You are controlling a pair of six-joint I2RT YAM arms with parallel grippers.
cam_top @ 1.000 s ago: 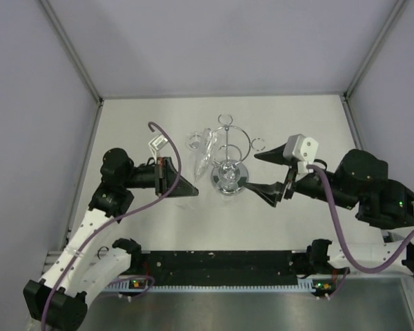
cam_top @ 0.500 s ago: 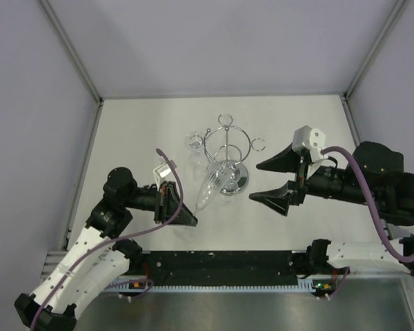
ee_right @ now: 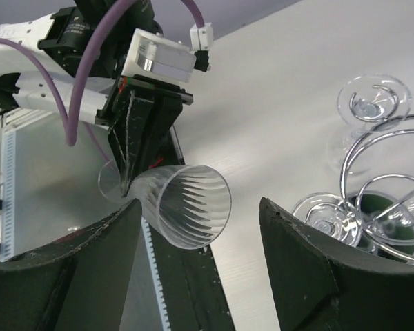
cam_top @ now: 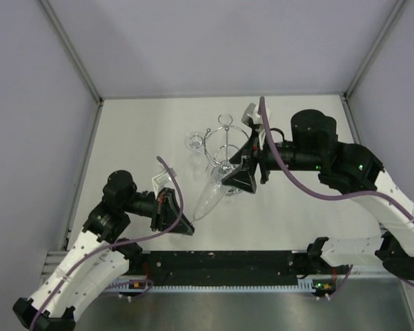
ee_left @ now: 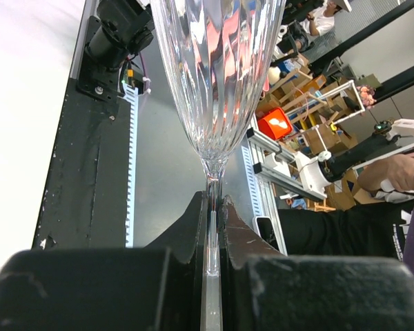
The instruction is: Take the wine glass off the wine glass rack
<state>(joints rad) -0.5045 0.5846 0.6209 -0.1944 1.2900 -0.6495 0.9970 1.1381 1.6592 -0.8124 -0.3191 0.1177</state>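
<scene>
Glass [cam_top: 208, 196] held off the rack [cam_top: 225, 141].
The left pincer [ee_left: 212, 214] clamps the glass stem, near-left of the rack; the right pincer [cam_top: 243, 165], fingers wide apart, hovers at the glass's rim.

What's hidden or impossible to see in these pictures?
Top view: the right gripper overlaps the wine glass rack, hiding most of its base.
Left wrist view: the top edge crops the wine glass; the left gripper hides its foot.
Right wrist view: the rack runs off the right edge.

White table [cam_top: 138, 131], lavender walls [cam_top: 27, 103] around it. Black toothed rail [cam_top: 221, 265] along the 6 o'clock edge.
</scene>
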